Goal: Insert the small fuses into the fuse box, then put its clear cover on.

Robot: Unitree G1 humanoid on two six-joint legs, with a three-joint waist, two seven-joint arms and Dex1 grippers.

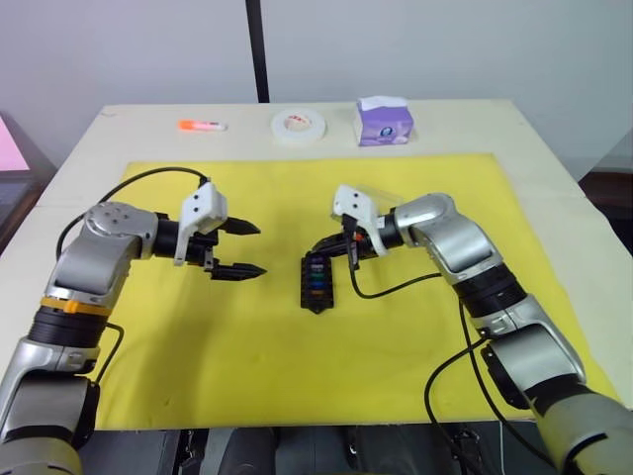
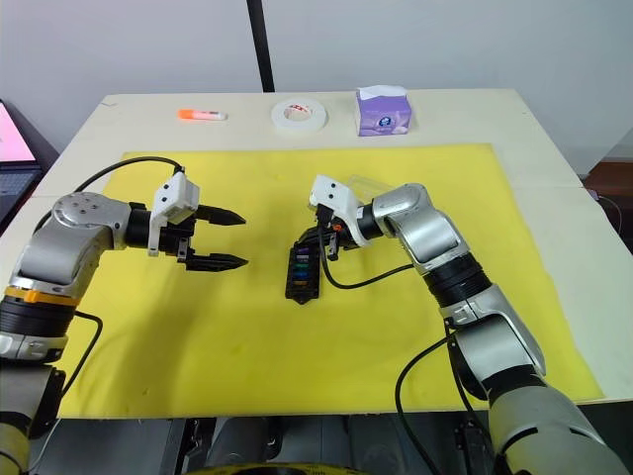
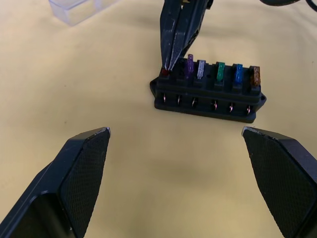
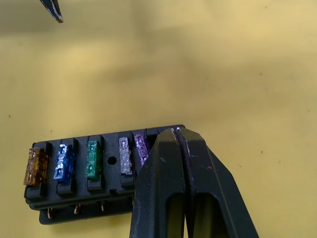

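**Fuse box sitting mid-mat with the right gripper's tips on its end slot**

Fuse box [image 1: 316,282] is lying near the middle of the yellow mat [image 1: 247,346], between the two arms. Small fuses [image 4: 89,159] are standing in its slots in a row: orange, blue, green, grey and purple are showing in the right wrist view, and the left wrist view is also showing a red one [image 3: 164,72] at the end of the row.

Right gripper [image 3: 168,67] is reaching down onto that end of the box, its two fingers pressed together with no gap between them, and their tips are meeting the red fuse. Whether they are pinching it or only pushing on it is not clear.

Left gripper [image 1: 240,249] is hovering just beside the box on the robot's left, spread wide and holding nothing.

Clear cover [image 3: 77,9] is lying on the mat beyond the box, apart from it.

At the far edge of the table [image 1: 554,178] an orange marker [image 1: 202,125], a white tape roll [image 1: 299,126] and a purple tissue box [image 1: 384,123] are lying off the mat.
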